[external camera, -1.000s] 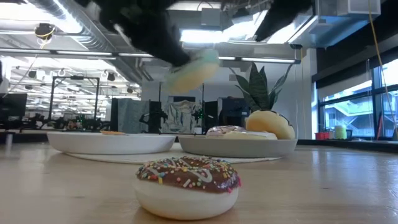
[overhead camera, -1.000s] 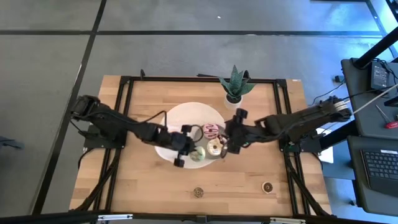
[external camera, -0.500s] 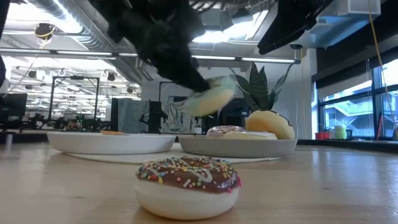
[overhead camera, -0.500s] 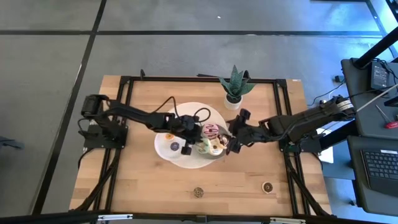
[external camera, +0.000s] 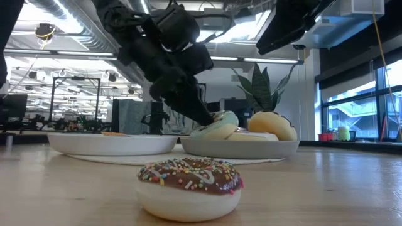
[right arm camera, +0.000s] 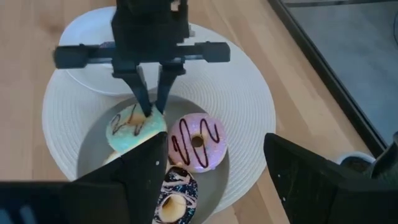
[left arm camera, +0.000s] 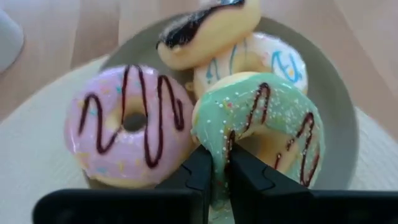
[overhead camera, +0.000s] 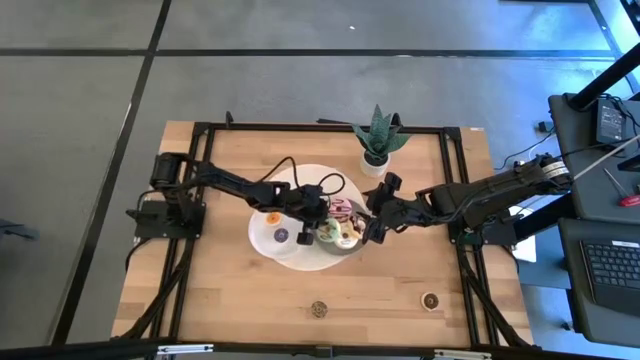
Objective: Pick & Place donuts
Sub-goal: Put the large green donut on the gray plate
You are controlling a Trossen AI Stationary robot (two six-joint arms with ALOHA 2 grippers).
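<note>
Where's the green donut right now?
The green donut is in the left gripper, over the grey plate mid-table, beside the pink donut.

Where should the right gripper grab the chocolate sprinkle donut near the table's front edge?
Probably across the ring's outer sides, coming straight down: the chocolate sprinkle donut lies flat on the bare table, icing up, with nothing beside it. The right gripper hangs open by the grey plate.

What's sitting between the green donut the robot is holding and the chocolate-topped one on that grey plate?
A white-iced donut with blue squiggles lies between the green donut, pinched by the left pincer, and the chocolate-topped donut on the grey plate. The left wrist view shows it.
</note>
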